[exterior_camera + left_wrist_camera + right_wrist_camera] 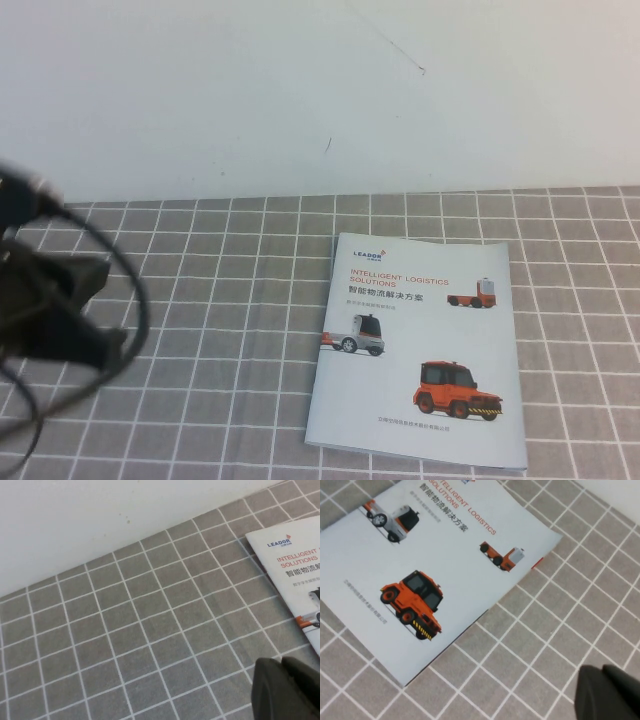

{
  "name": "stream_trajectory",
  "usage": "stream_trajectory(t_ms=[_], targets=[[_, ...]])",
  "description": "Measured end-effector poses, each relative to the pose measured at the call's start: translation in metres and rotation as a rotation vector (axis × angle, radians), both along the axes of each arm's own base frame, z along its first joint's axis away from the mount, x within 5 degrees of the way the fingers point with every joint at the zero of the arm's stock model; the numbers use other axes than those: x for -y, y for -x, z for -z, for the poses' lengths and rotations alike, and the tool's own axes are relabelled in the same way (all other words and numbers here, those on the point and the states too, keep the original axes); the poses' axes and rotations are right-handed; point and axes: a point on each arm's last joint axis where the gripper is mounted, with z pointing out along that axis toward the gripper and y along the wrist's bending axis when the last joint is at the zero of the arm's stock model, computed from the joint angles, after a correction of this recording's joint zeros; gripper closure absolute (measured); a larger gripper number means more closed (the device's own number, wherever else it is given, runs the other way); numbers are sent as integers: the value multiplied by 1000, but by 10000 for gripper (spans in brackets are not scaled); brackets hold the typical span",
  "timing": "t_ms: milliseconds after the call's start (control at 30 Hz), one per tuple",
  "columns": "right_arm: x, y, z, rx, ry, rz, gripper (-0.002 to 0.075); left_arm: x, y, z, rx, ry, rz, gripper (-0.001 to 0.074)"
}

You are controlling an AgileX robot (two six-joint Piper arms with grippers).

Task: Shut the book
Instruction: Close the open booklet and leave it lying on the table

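- You were looking at the book lying shut, front cover up, flat on the table right of its middle and running toward the near edge. No page or cover stood lifted in any view.
- By that, I judged the closing itself done, with only the pull-back and a check left.
- Your left gripper hung over bare cloth toward the table's left side, well apart from the book. Whether it was open or closed you could not tell from these views.
- Your right gripper was out of the high view. Its own camera put it above bare cloth beside the book's right edge, not touching it, and its state could not be told either.
- The next move called for little: keep both arms off the cover, and press near the spine only if the cover sprang up.
- The surface was a grey checked cloth with white lines, flat and unwrinkled.
- A plain white wall stood along the far edge, with a few faint marks.
- A dark cable looped around the left arm.
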Motion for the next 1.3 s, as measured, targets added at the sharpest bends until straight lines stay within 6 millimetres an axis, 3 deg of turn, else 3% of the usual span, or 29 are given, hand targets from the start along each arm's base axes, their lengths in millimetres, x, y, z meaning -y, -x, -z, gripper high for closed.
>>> stream_trajectory(t_ms=[300,600,767,1300], targets=[[7,60,15,54,-39,42,729,-20,64,21,242,22,-24,739],[9,105,54,141,-171,96,729,-26,96,47,249,57,-24,739],[8,111,70,132,-216,111,729,-25,97,54,200,115,-27,739],[7,113,73,100,-227,103,729,-24,99,62,130,112,-18,739]])
